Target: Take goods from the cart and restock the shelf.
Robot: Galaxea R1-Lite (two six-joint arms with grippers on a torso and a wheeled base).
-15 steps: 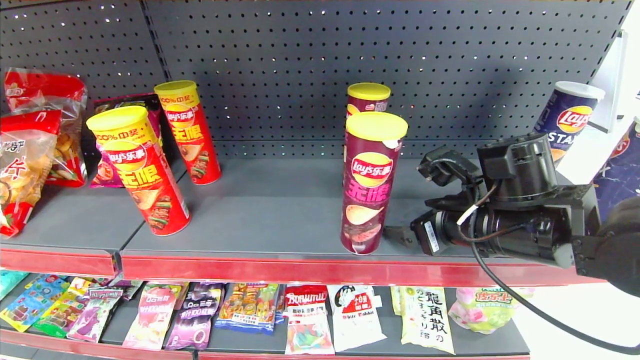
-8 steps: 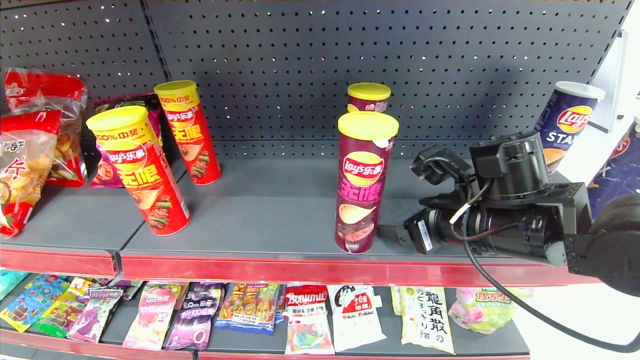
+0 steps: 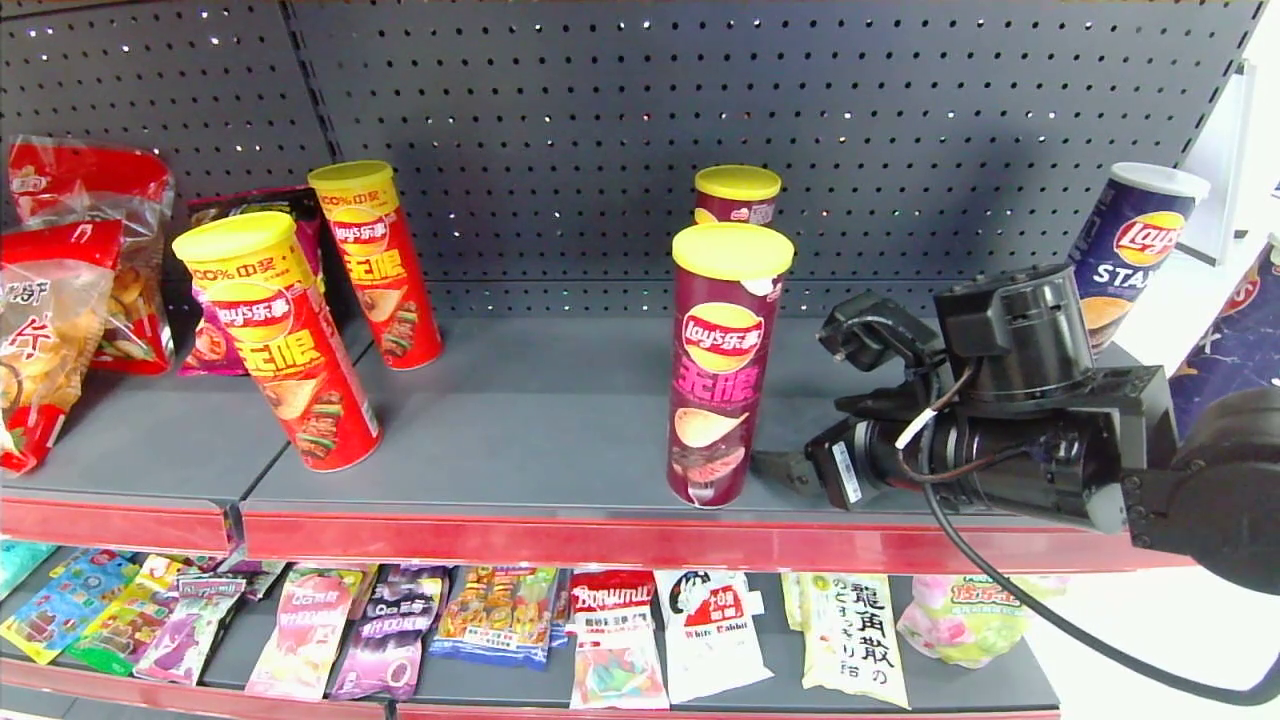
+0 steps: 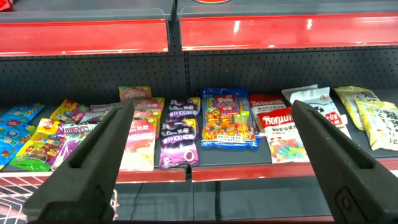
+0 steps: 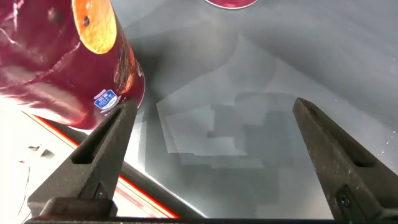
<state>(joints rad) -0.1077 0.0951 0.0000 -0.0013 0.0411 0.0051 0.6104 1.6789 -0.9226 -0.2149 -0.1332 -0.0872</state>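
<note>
A grey pegboard closes the far side. At the left a near red bag stands before a far red bag, with a dark bag just right of them. Left of the middle, the near red can stands ahead and left of the far red can, both yellow-lidded. A maroon can stands far in the middle, by the pegboard. A blue can is at the far right. Below lies a row of packets, left to right: colourful packets, pink packet, purple packet, blue bag, red-topped packet, white packet, cream packet, green bag
</note>
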